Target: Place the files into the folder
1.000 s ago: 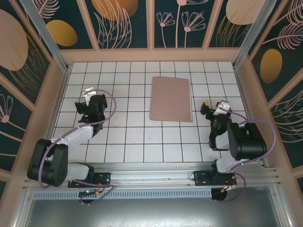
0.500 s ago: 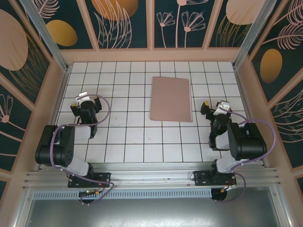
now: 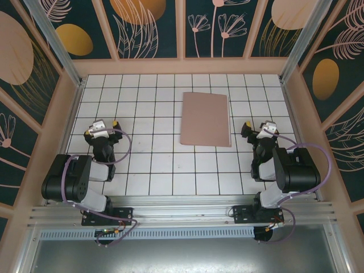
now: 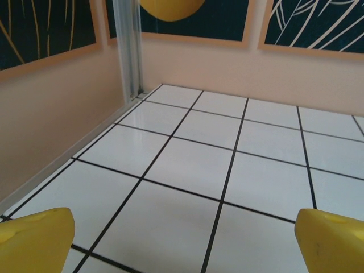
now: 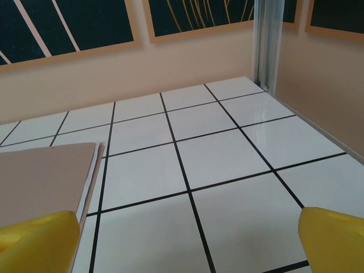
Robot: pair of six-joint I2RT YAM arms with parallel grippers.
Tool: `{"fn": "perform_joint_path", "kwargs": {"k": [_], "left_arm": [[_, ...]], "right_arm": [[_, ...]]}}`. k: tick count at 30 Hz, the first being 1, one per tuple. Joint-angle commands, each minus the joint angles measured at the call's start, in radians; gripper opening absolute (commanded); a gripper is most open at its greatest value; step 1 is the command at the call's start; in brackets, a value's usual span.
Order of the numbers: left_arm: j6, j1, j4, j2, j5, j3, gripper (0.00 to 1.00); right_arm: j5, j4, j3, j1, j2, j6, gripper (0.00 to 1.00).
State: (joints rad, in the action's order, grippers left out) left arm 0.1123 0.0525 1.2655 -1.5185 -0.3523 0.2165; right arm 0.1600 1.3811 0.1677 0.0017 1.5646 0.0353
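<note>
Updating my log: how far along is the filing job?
Done, apparently: the folder lies closed and flat on the table; whether the files are inside is hidden. In hand: nothing; the left gripper and right gripper are open, empty, apart from the folder. Left: probably nothing, if the files are inside.

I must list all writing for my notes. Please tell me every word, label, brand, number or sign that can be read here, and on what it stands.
None can be read. The folder is plain, the tiled table has black grid lines, and the wall panels carry plant drawings without letters.
</note>
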Motion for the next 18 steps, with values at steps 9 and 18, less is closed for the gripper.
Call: {"fn": "perform_joint_path", "kwargs": {"k": [9,18], "left_arm": [[-0.002,-0.011,0.043,0.001,0.02,0.0,0.99],[-0.002,-0.011,0.044,0.0,0.019,0.0,0.99]], "right_arm": [[0.022,0.015,0.017,0.005,0.003,-0.002,0.99],[0.023,0.014,0.02,0.012,0.005,-0.013,0.99]]}}
